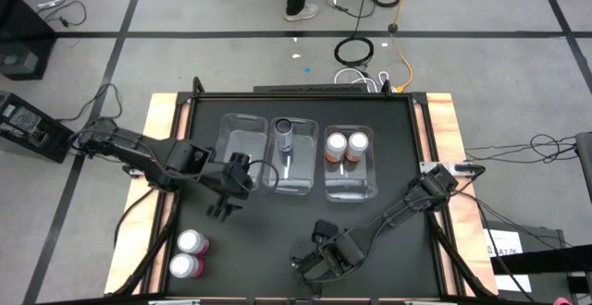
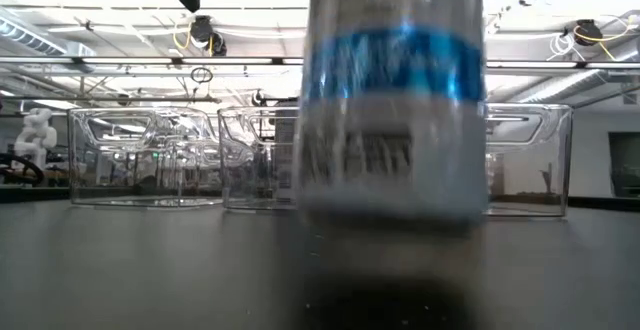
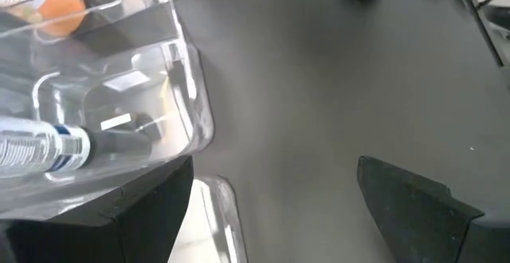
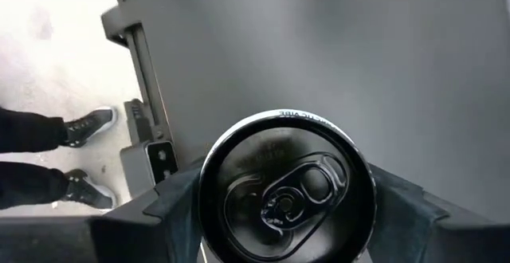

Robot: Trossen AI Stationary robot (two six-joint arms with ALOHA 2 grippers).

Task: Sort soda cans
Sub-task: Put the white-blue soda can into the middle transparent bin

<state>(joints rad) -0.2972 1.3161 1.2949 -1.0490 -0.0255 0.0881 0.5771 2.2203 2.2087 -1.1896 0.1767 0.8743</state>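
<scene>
My right gripper (image 1: 313,261) is near the table's near edge, shut on a silver can with a blue band (image 2: 395,100) and a black top (image 4: 287,187). My left gripper (image 1: 225,197) hovers open at the near side of the left clear bin (image 1: 242,148) and touches nothing; its fingers (image 3: 414,207) stand wide apart. A second silver can (image 1: 284,135) stands in the middle bin, and its banded body shows in the left wrist view (image 3: 40,147). Two orange cans (image 1: 346,145) stand in the right bin. Two pink cans (image 1: 189,253) stand on the table's near left part. My right gripper pinches the silver can's upper wall just under the rim (image 4: 209,215) between its two fingers (image 4: 171,203), one on each side. It comes from above, looking down on the top. The can is upright; I cannot tell whether its base (image 2: 395,215) is clear of the table.
Three clear bins (image 2: 150,155) sit side by side across the table's middle. Wooden side boards (image 1: 153,157) and a frame rail (image 4: 143,72) border the dark table. A person's shoes (image 4: 88,127) show on the floor beyond the edge, with cables (image 1: 356,51) behind the far edge.
</scene>
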